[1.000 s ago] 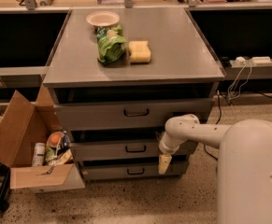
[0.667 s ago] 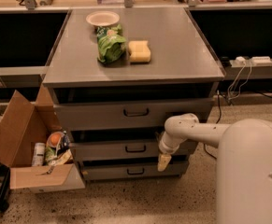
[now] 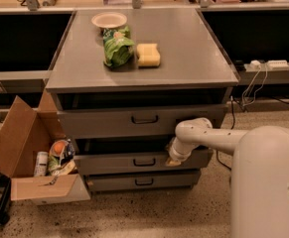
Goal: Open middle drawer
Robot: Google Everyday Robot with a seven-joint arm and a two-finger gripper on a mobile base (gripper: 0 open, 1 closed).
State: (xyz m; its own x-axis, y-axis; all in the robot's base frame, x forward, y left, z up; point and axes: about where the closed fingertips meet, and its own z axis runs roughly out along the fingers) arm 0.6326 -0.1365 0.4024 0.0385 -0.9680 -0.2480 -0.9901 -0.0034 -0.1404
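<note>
Robot body (image 3: 265, 182): a big white rounded shell, out in front of the worktop's front-right corner.
Worktop (image 3: 183, 58): a grey slab capping the drawer cabinet, mostly bare on its right half.
Cardboard box (image 3: 15, 138): on the floor below the worktop's front-left corner, flaps open, a can and packets inside.
Arm (image 3: 218, 137): white, reaching out level from the body toward the left, then bending down at a rounded joint, so the wrist points down at the drawer fronts below the front edge, right of centre.
Upper drawer (image 3: 99, 123): the tallest grey front, straight under the front edge, with a dark gap above it.
Middle drawer (image 3: 114, 162): the second of three grey fronts under the front edge, flat and medium in height, with a dark band of shadow above its top edge. How far out it sits, I cannot tell.
Lowest drawer (image 3: 169, 180): the slimmest front, just beneath.
Green bag (image 3: 116, 48): crumpled, left of centre, about midway back, just beside a yellow sponge (image 3: 148, 55).
Bowl (image 3: 109, 20): pale, at the back edge, behind the bag.
Claw (image 3: 174, 158): at the arm's tip, pressed against the right part of the middle drawer's front, right of the handle. Partly open, and closing.
Handle (image 3: 144, 161): a small dark bar at the middle drawer's centre, apart from the claw.
</note>
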